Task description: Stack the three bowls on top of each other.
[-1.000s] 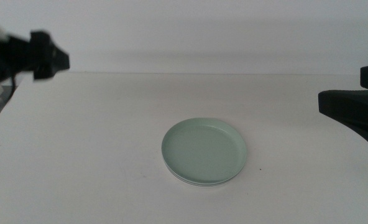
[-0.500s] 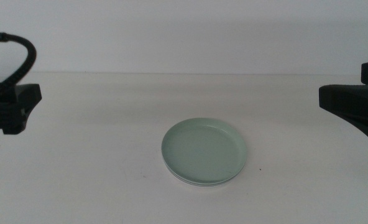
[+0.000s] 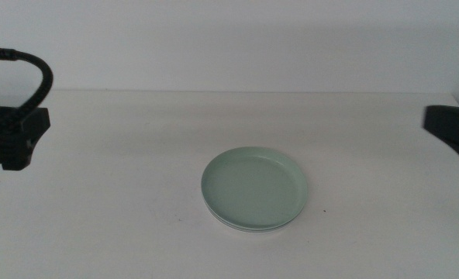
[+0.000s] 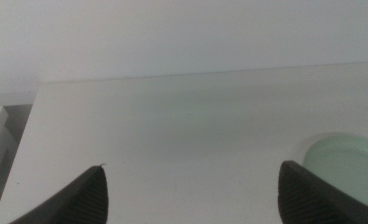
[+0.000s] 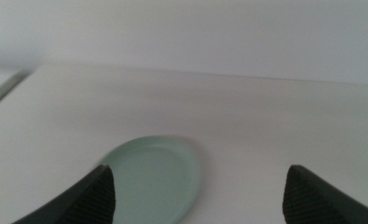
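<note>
lower bowls (image 3: 249,226) mostly hidden under mint bowl (image 3: 254,188)

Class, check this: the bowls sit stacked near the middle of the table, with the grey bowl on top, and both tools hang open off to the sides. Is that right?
Not quite: the top bowl is the mint green bowl, not grey, as the middle view shows. The rest holds: the stack sits near the middle of the table, and the left tool and right tool hang open off to the sides, holding nothing.
</note>
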{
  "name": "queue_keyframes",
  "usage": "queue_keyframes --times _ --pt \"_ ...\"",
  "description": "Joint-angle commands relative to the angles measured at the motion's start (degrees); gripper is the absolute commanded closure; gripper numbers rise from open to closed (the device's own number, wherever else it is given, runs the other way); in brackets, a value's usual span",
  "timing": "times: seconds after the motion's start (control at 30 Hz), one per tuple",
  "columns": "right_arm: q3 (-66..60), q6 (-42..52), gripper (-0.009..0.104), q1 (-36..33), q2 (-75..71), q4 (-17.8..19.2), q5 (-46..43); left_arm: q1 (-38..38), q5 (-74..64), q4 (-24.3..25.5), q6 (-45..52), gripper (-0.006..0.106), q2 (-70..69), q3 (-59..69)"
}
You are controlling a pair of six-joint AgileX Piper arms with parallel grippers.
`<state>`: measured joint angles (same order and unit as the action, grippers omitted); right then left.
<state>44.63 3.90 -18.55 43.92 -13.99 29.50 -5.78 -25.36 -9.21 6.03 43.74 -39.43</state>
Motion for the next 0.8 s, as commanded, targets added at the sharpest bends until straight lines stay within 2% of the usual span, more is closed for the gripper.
queue_keyframes --times 0.0,0.07,0.17,0.77 --pt "-3.69 -5.72 0.002 3.63 -1.80 4.25 -4.90 -0.05 0.59 0.79 0.12 0.007 -0.21 0.23" --pt "-6.38 -7.50 0.002 7.00 -2.86 7.90 -7.78 -0.05 0.59 0.79 0.12 0.007 -0.21 0.23" --pt "-9.04 -7.48 0.002 10.91 -3.65 9.00 -11.04 -0.05 0.59 1.63 0.12 0.007 -0.21 0.23" --pt "-9.98 -7.48 0.002 11.69 -3.79 6.99 -11.20 -0.05 -0.18 1.81 0.12 0.007 -4.26 0.89"
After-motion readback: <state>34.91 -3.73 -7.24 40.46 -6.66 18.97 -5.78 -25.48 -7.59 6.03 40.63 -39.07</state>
